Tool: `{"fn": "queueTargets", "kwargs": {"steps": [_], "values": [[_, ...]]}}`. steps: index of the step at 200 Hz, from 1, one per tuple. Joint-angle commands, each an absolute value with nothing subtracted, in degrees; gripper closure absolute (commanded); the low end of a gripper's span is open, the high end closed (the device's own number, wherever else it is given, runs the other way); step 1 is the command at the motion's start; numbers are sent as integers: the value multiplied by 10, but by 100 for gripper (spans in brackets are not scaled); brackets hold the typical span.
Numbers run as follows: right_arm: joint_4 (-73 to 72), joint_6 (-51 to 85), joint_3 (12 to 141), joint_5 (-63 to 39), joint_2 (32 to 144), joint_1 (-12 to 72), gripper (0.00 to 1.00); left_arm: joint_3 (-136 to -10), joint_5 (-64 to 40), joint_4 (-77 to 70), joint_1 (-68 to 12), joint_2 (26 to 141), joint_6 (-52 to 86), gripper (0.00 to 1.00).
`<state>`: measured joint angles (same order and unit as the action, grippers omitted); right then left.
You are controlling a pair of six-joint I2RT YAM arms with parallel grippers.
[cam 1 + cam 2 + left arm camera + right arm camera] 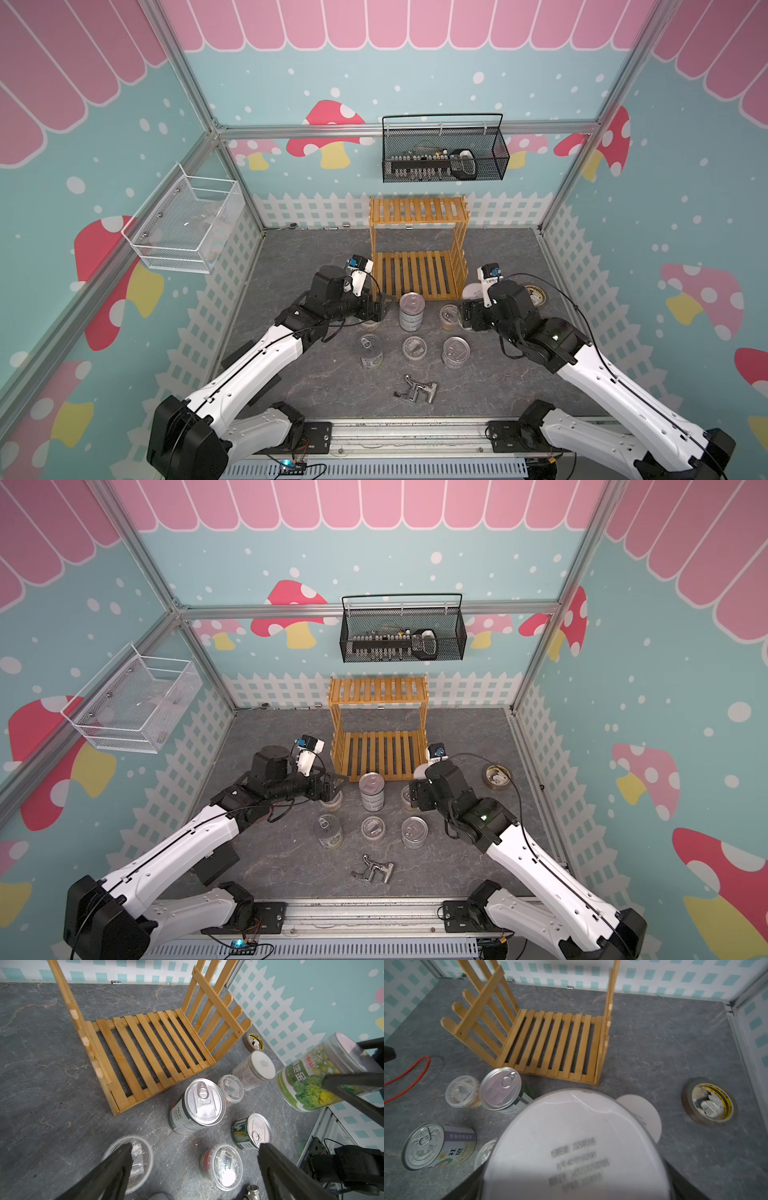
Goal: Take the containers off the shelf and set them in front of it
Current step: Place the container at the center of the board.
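Both tiers of the slatted wooden shelf [415,274] are seen bare in both top views. Seven containers are stood on the grey bench [299,266] in front of it, among them a tall can [412,311], a clear cup [449,316] and a white-lidded jar [255,1070]. The eighth, a green-labelled jar [307,1084], is clamped around its body by the right end effector [462,318], near the shelf's front corner and close to the standing jar. Its base is clear of the bench. The left end effector [195,1147] hangs released, jaws wide with nothing between them, above a second cup [128,1163].

The last placement seems to be in hand. The green-labelled jar is best held upright and lowered straight onto a bare patch, clear of the clear cup and the white-lidded jar. The grip should be released only once the base is seated, then lifted straight up so the lid is not dragged.
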<state>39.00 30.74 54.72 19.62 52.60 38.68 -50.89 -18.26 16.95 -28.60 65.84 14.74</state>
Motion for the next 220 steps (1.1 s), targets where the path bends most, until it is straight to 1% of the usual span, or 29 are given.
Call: {"fn": "queueTargets", "kwargs": {"steps": [1, 26, 57, 93, 122, 175, 206, 220], "values": [[503, 397, 538, 258, 481, 393, 32, -515, -191, 154, -291, 661, 150, 3], [537, 450, 512, 249, 449, 394, 32, -510, -193, 145, -292, 663, 149, 2], [568, 556, 462, 271, 429, 397, 33, -508, -199, 136, -293, 665, 153, 3], [519, 609, 372, 301, 403, 399, 33, -506, -200, 134, -293, 663, 152, 3], [453, 625, 333, 291, 422, 400, 33, -503, -194, 134, -294, 658, 153, 3], [372, 623, 283, 325, 460, 400, 32, -503, -190, 134, -294, 661, 152, 2], [348, 615, 270, 352, 489, 400, 29, -503, -191, 135, -293, 664, 151, 3], [339, 610, 271, 355, 497, 400, 26, -501, -191, 134, -293, 662, 151, 3]]}}
